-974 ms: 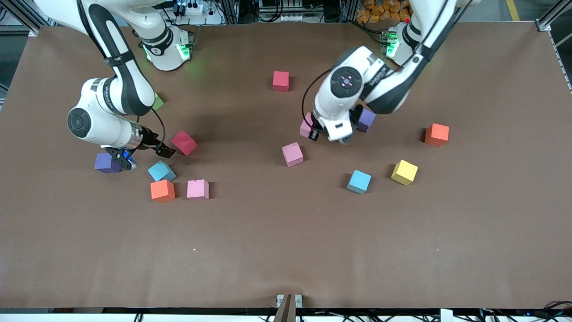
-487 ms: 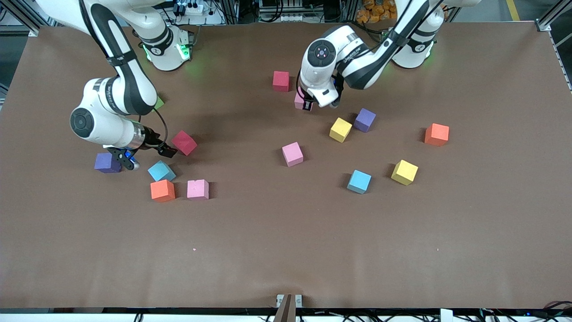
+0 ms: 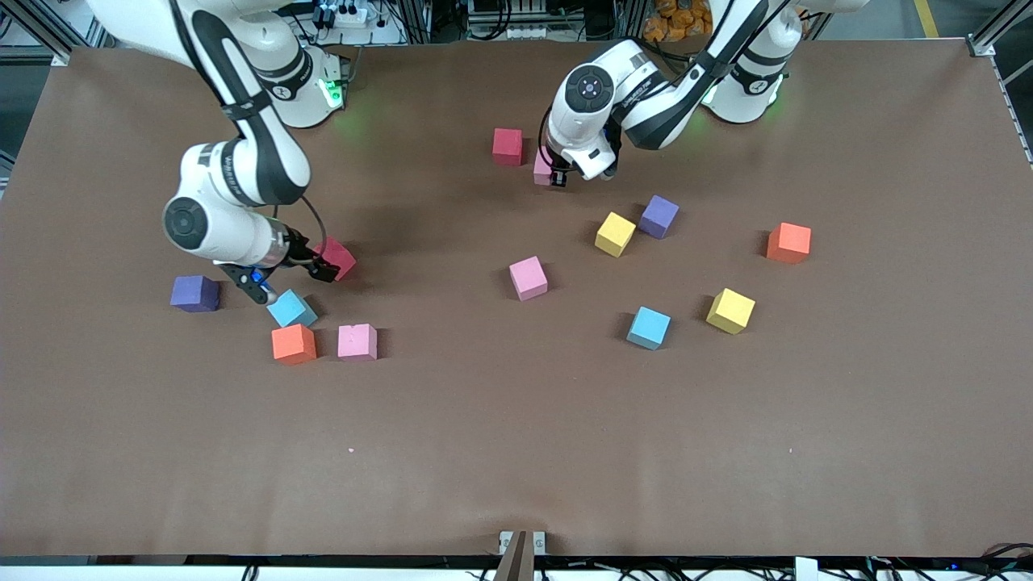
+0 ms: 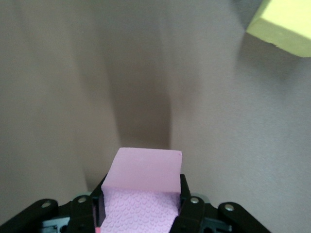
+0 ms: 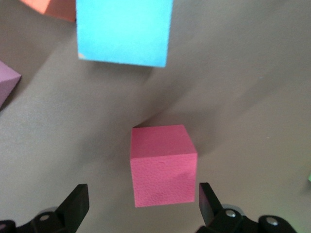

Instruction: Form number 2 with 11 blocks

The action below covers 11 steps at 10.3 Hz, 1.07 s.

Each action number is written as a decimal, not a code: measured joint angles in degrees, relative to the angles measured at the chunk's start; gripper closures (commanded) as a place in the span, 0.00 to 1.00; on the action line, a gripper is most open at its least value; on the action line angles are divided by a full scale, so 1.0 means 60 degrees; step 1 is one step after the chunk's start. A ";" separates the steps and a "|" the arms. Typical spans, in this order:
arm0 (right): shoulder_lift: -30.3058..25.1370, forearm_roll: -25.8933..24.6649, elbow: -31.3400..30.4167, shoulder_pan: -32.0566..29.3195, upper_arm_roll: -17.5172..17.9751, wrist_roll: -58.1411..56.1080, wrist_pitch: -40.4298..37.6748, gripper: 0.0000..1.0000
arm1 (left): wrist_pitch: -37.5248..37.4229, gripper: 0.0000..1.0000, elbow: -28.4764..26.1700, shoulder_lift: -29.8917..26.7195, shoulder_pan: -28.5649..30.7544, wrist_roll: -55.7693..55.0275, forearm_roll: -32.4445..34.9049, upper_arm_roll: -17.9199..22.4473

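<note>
Beside the red block (image 3: 507, 146), the left gripper (image 3: 555, 176) squeezed a pink block (image 4: 144, 171); it might bump that red block. The right gripper (image 5: 142, 206) hung wide open over a dark pink block (image 5: 163, 164).

We are finding almost nothing to read here. The white forearm casing of the right arm (image 3: 230, 165) and that of the left arm (image 3: 637, 85) are each carrying a short printed line of lettering, but it is showing too small for us to make out. We are seeing no letters, numbers or labels on the blocks or on the brown table (image 3: 516, 452).
</note>
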 measured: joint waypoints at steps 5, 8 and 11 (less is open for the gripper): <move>0.0159 -0.0016 -0.0157 0.0076 -0.0014 -0.0080 0.0269 0.00 | 0.0476 1.00 -0.0238 0.0200 -0.0840 -0.0953 -0.0050 -0.0033; 0.0158 -0.0024 -0.0455 0.0029 -0.0080 -0.1079 0.0403 0.00 | 0.0730 1.00 -0.0248 0.0453 -0.0917 -0.1010 -0.0050 -0.0032; 0.0159 -0.0024 -0.0833 -0.0049 -0.0099 -0.1319 0.0894 0.00 | 0.1001 1.00 -0.0293 0.0494 -0.1169 -0.1295 -0.0050 -0.0030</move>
